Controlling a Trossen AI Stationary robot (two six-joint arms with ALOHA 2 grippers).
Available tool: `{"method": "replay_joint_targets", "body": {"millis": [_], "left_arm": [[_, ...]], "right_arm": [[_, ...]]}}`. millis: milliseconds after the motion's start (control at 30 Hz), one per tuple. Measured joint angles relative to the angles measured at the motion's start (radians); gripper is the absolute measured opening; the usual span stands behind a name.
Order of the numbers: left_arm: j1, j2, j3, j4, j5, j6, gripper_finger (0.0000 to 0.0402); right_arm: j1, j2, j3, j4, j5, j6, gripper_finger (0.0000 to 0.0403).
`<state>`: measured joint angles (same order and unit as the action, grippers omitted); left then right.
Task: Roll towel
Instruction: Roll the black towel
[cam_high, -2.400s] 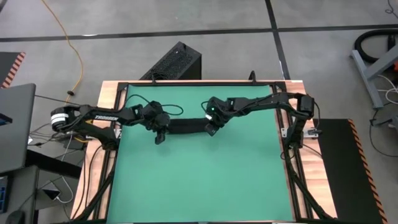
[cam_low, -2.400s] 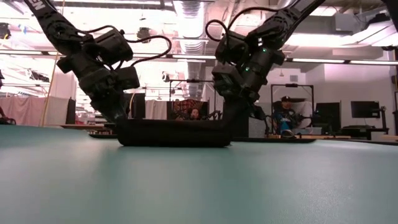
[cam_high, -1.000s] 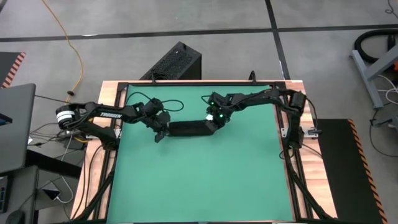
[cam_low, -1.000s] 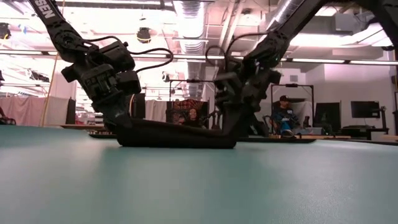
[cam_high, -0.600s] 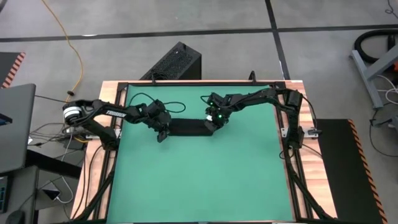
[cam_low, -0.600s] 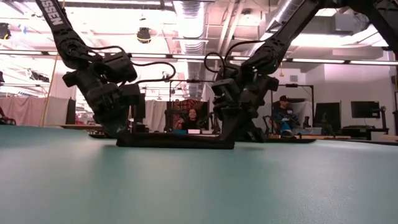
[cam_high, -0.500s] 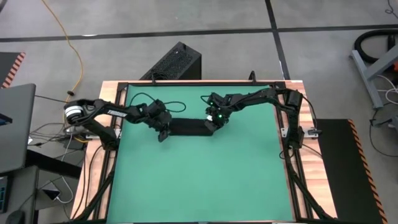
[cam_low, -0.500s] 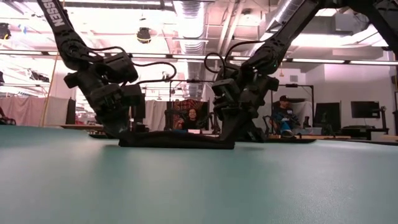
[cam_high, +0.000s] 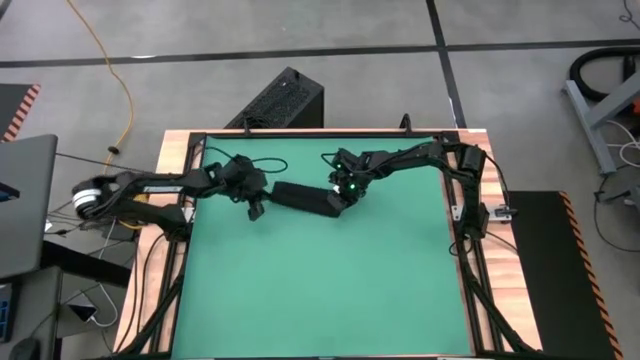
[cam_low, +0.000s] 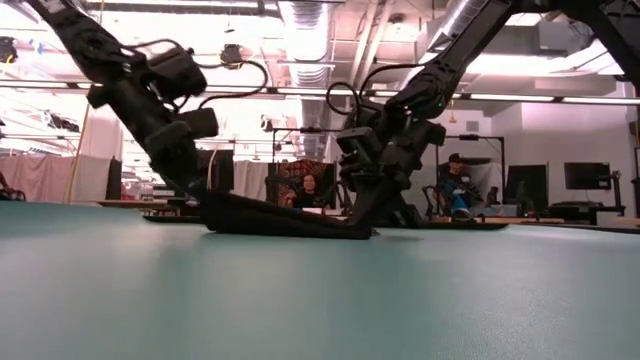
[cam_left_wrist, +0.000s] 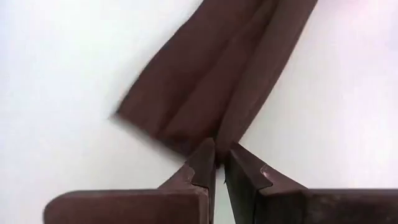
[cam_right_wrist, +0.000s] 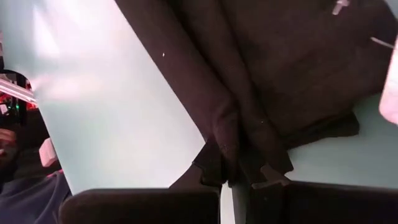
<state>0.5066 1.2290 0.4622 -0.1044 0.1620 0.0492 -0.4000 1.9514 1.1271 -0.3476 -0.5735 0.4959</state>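
Note:
The black towel (cam_high: 305, 197) lies as a narrow bundled strip on the green mat, slanting from far left to near right. In the low view the towel (cam_low: 290, 222) rests on the mat except at its lifted left end. My left gripper (cam_high: 262, 193) is at the strip's left end, its fingers nearly together. My right gripper (cam_high: 345, 196) is shut on the right end. The left wrist view shows the towel (cam_left_wrist: 217, 74) running away from the fingertips. The right wrist view shows the towel (cam_right_wrist: 280, 68) as bunched folds. My left gripper meets a corner of the towel's left end (cam_left_wrist: 214, 138) only at its fingertips. It slants down from the table's left. A thin slit shows between the fingers, and how much cloth they hold I cannot tell. That end is held up off the mat. My right gripper pinches gathered folds at the towel's right end (cam_right_wrist: 239, 146) between its two fingers, several layers together. It slants down from the far right. That end rests on the mat (cam_low: 362, 232).
A black ribbed box (cam_high: 280, 100) stands on the floor beyond the table's far edge. A laptop (cam_high: 20, 200) sits off the left side. The green mat (cam_high: 320, 290) lies bare toward the near edge. People (cam_low: 460, 185) sit in the room behind.
My left gripper has drawn back toward the table's far left and tipped. The towel's left end has swung toward the far edge with it, so the strip now lies slanted. The right end has stayed in place under my right gripper.

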Motion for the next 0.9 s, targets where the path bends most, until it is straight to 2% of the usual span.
{"method": "replay_joint_targets", "body": {"millis": [233, 267, 367, 400, 467, 633, 700, 800, 900], "left_arm": [[0.001, -0.183, -0.004, -0.086, -0.062, 0.01, 0.0021], [-0.002, -0.196, -0.012, -0.076, -0.039, 0.012, 0.0021], [-0.043, -0.208, -0.033, 0.001, 0.145, 0.06, 0.0008], [-0.067, -0.208, -0.04, 0.022, 0.172, 0.067, 0.0004], [-0.123, -0.208, -0.064, 0.063, 0.145, 0.083, 0.0002], [-0.238, -0.193, -0.098, 0.208, -0.062, 0.179, 0.0], [-0.242, -0.171, -0.099, 0.227, -0.067, 0.186, 0.0], [-0.245, -0.117, -0.098, 0.241, -0.016, 0.202, 0.0], [-0.244, -0.05, -0.099, 0.246, -0.039, 0.223, 0.0]], "right_arm": [[-0.001, -0.001, -0.003, -0.018, -0.01, -0.007, 0.0019], [0.0, -0.001, -0.003, -0.018, -0.01, -0.007, 0.0019], [-0.001, -0.001, -0.003, -0.015, -0.01, -0.007, 0.0019], [-0.001, -0.001, -0.003, -0.015, -0.01, -0.007, 0.0019], [-0.001, -0.001, -0.003, -0.014, -0.01, -0.008, 0.0019], [0.0, -0.001, -0.003, -0.012, -0.009, -0.015, 0.0019], [0.0, 0.0, -0.003, -0.012, -0.009, -0.014, 0.0019], [0.0, 0.0, -0.003, -0.012, -0.009, -0.01, 0.0019], [0.0, 0.0, -0.003, -0.012, -0.007, -0.01, 0.0019]]}}
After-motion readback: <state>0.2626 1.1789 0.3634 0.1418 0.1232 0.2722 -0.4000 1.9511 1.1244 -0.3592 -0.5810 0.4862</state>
